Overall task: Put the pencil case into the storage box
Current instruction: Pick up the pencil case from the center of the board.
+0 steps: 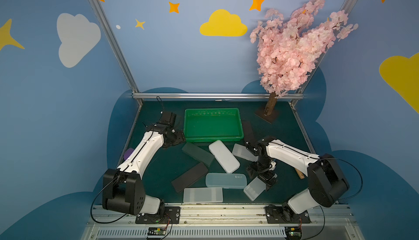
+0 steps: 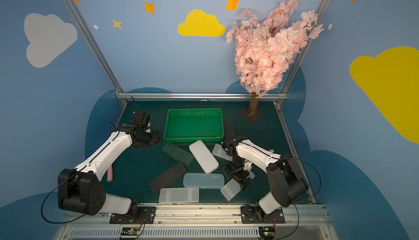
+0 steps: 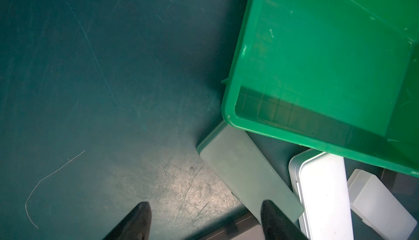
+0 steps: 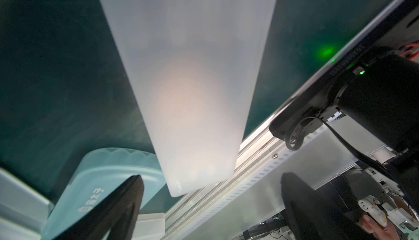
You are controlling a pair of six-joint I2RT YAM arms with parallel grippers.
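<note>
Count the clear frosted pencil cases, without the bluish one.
3 frosted cases: one at the front edge, one at the right gripper, one partly under the right arm beside the white case. Others may be hidden.

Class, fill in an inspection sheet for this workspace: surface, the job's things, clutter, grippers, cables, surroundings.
Surface: dark green mat, scratched.
Job's things: storage box empty; pencil cases scattered on the mat outside it.
Clutter: pink stick; wooden piece.
Grippers: left gripper open, empty; right gripper open, fingers astride a frosted case.
Cables: black cables loop at both arm bases; stray thread on mat.
Surroundings: blue walls with clouds and stars; pink blossom tree; aluminium frame.
</note>
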